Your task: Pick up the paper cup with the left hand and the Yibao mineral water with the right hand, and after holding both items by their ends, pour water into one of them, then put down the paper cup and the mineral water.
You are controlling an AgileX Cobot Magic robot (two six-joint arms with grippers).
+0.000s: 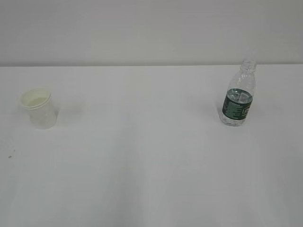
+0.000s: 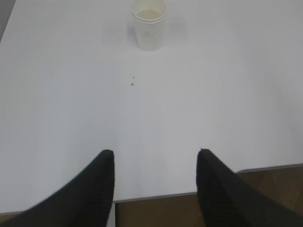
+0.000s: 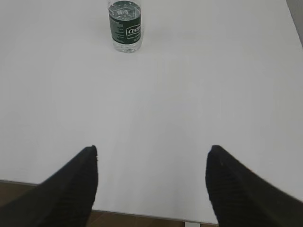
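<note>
The paper cup (image 1: 40,109) stands upright on the left of the white table, and the left wrist view has this cup (image 2: 149,24) far ahead near its top edge. The Yibao mineral water (image 1: 238,97), a clear uncapped bottle with a dark green label, stands upright on the right; the right wrist view shows the bottle (image 3: 125,26) far ahead. My left gripper (image 2: 155,152) hangs open over the table's near edge, nothing between its fingers. My right gripper (image 3: 154,148) is open wider, also empty, back at the near edge. Neither arm shows in the exterior view.
The white table (image 1: 151,165) runs back to a pale wall. Two small dark specks (image 2: 132,84) lie on the table in front of the cup. Brown floor (image 2: 156,210) shows below the table's near edge.
</note>
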